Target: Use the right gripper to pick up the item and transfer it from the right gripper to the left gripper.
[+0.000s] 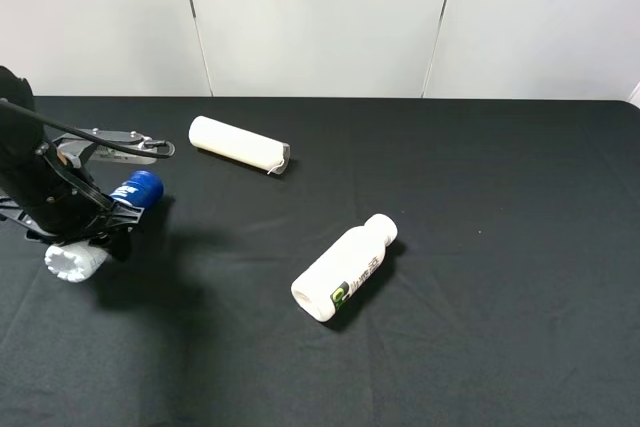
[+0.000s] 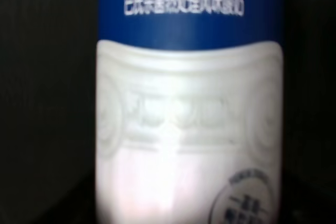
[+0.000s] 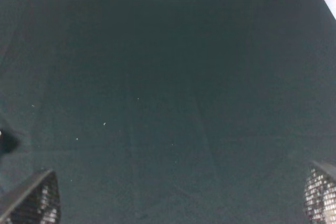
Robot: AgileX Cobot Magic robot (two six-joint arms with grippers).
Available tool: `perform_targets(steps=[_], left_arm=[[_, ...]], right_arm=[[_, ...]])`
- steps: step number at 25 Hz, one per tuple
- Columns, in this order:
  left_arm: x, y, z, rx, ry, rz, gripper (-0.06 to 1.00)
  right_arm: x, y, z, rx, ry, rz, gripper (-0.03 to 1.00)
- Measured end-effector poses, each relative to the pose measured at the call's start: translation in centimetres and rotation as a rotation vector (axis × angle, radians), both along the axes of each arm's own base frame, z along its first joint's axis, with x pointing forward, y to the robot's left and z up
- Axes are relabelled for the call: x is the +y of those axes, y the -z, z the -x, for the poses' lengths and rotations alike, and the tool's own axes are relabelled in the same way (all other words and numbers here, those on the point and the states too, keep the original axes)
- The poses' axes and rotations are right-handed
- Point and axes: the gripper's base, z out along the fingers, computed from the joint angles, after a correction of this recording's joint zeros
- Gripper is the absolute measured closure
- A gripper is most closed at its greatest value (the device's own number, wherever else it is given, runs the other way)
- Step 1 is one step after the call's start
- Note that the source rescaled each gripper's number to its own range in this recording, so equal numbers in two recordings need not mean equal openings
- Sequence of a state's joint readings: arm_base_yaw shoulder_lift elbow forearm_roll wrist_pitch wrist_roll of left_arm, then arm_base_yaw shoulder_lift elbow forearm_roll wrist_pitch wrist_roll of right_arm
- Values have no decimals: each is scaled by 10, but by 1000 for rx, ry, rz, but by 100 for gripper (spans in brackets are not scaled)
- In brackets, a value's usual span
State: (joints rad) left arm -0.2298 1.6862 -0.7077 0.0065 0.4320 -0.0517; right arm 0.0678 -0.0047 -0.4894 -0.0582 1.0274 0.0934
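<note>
Black table (image 1: 480, 347); item (image 1: 135, 190) lies within left gripper (image 1: 90, 232).

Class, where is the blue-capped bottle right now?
In the exterior high view the blue-capped bottle lies at the far left, under the left gripper, left of the white tube.

Bulky matte-black left arm (image 1: 35, 187) at the scene's left edge, crossed by a thin looping black cable (image 1: 90, 135), fitted with a silver-white metal bracket (image 1: 125, 139) and a black claw-shaped left gripper (image 1: 85, 232); black mesh-textured fingertips (image 3: 32, 203) of the right gripper (image 3: 178, 203) set wide apart.
</note>
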Motion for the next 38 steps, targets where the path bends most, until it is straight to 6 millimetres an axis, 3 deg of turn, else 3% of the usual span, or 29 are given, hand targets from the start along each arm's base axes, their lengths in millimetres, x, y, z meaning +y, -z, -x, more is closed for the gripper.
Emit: perform_targets(steps=[2,3,5,7,20,24,27,32,38], left_arm=[[0,0,-2,-25,2,5,33],[-1,0,-3,-32,2,6,21],[-1,-1,-4,-45,3,9,5],[-1,-1,-4,-49,3,10,-1],[-1,-1,-4,-45,7,8,-5],[-3,-10,-11,-15,13,3,-5],[-4,-25,-18,4,16,1,-5],[-6,-67,-22,-67,21,19,-5],[-2,-126,-4,-199,24,50,-5]], right_arm=[[0,0,0,0,0,0,-3],[0,0,0,0,0,0,-3],[0,0,0,0,0,0,-3],[0,0,0,0,0,0,-3],[0,0,0,0,0,0,-3],[0,0,0,0,0,0,-3],[0,0,0,0,0,0,-3],[0,0,0,0,0,0,-3],[0,0,0,0,0,0,-3]])
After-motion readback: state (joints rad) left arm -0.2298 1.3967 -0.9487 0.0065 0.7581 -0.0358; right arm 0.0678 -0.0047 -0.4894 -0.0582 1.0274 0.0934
